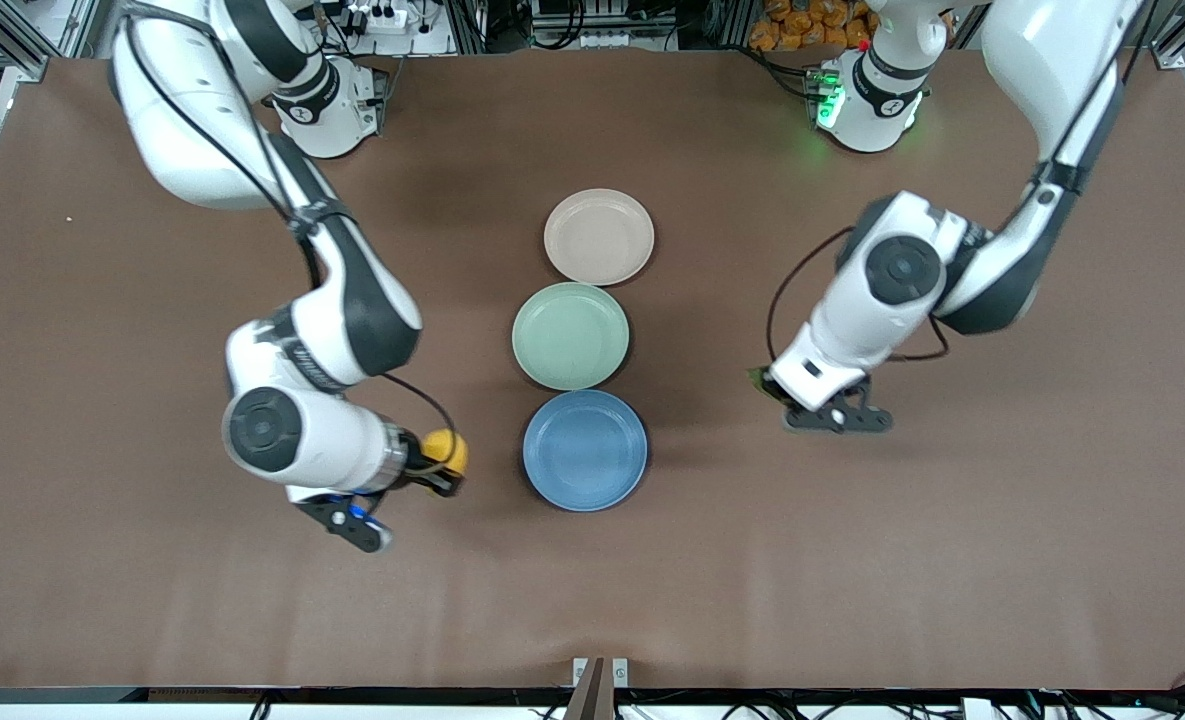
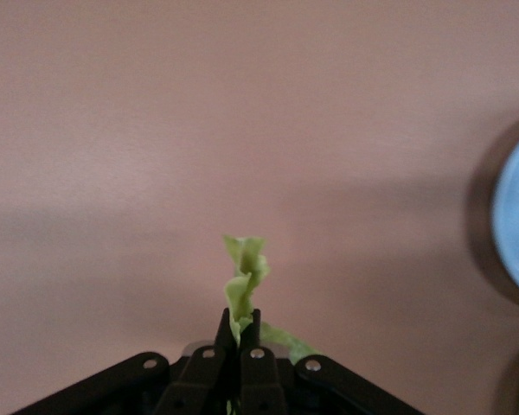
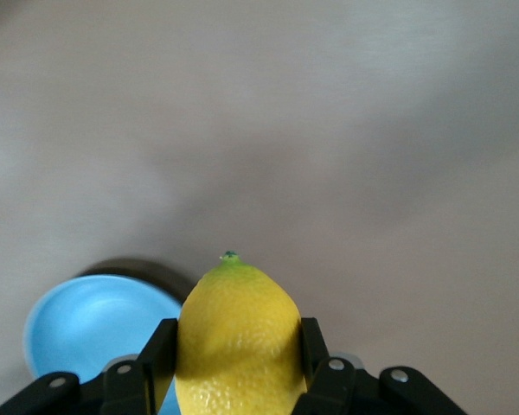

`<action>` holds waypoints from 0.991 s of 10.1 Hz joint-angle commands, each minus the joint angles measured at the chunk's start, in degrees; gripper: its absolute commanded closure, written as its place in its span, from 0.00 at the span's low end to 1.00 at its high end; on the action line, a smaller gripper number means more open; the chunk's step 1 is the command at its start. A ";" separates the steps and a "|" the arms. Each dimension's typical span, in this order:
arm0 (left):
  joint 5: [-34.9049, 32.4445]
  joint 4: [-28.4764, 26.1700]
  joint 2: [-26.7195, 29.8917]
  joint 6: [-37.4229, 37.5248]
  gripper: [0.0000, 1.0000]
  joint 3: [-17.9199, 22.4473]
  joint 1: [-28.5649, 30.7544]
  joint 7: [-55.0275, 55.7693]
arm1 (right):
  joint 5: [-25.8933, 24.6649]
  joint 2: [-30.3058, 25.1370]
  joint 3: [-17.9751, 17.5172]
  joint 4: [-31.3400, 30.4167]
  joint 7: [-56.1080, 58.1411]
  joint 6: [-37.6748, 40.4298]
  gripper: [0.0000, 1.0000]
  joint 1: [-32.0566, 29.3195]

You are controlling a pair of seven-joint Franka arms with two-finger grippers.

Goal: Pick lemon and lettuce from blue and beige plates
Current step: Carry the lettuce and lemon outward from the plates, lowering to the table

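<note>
The lemon (image 3: 235, 337), lower centre of the right wrist view, sits pinched in the right gripper (image 3: 235, 346) over bare table beside the blue plate (image 1: 585, 450). The lettuce (image 2: 245, 281) is nipped thinly by the left gripper (image 2: 239, 333); that flimsy leaf could tear or slip free. The beige plate (image 1: 599, 236) is bare.

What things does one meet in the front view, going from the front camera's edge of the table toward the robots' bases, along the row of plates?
Blue plate → green plate → beige plate, none of them holding anything.
</note>
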State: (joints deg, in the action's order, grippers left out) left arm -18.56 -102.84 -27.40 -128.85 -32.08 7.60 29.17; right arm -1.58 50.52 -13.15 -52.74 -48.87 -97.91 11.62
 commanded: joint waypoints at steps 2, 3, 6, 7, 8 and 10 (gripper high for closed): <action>0.36 5.26 -7.30 0.71 1.00 5.09 -0.92 -1.66 | -0.53 -13.23 3.21 -22.53 13.32 -0.61 1.00 -6.07; 0.28 5.36 -8.89 0.01 1.00 5.27 -0.92 -1.49 | -0.53 -15.87 3.31 -27.54 17.98 -1.75 1.00 -8.61; -3.58 5.45 -10.92 -1.67 1.00 8.70 -0.83 -2.10 | -0.53 -24.66 3.31 -46.95 28.88 -15.15 1.00 -15.91; -4.20 5.54 -11.27 -1.67 1.00 10.18 -0.92 -2.80 | -0.62 -26.60 3.31 -52.41 33.01 -20.16 1.00 -18.02; -4.38 5.54 -11.45 -2.28 1.00 10.98 -0.83 -4.55 | -0.62 -27.57 3.31 -56.47 36.18 -24.13 1.00 -20.04; -4.47 5.54 -12.24 -4.03 1.00 12.56 -0.74 -6.58 | -1.93 -28.11 3.31 -61.85 38.32 -30.03 1.00 -22.42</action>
State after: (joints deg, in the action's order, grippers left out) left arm -21.64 -98.48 -38.46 -131.85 -20.46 7.29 24.05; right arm -1.92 25.97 -9.00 -108.29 -12.15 -124.13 -8.79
